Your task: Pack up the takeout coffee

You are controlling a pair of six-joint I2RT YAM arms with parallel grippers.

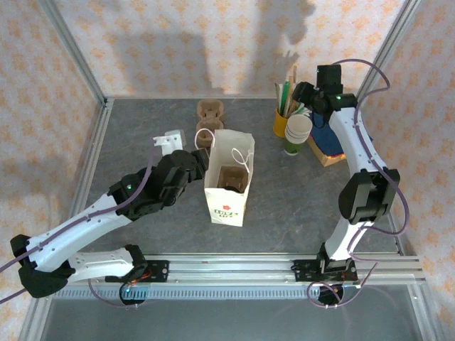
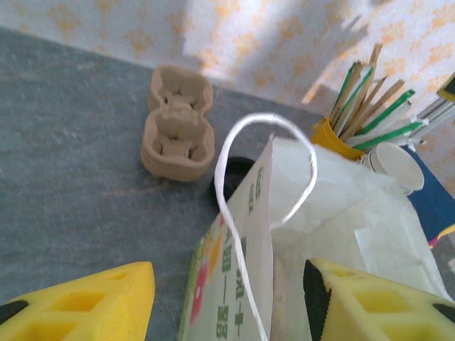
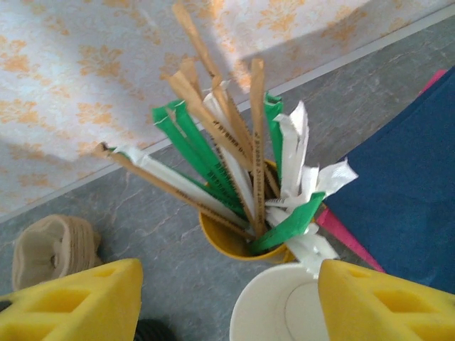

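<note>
**A:** Where is the coffee sitting?

**B:** The takeout coffee (image 2: 231, 176) is standing on the grey table (image 2: 64, 156), near the centre of my left wrist view. What I take for its round black plastic lid is peeking past the edge of the white paper bag with cord handles (image 2: 242, 277). It is sitting between that bag and the brown moulded-pulp cup carriers (image 2: 178, 128), so I judge it is not packed yet.

**A:** And your fingers?

**B:** My left fingers (image 2: 106, 298) are standing apart on either side of the bag's rim, pinching nothing. I am probably placed there to steady the mouth. My right fingers (image 3: 377, 298) are also spread and empty. They are hanging at the upper right of the top view, over the yellow cup of wooden sticks and wrapped straws (image 3: 231, 245). The stack of white paper cups (image 3: 281, 316) is just below them.

**A:** Why there?

**B:** I am likely reaching for an extra to go in the bag.
</note>
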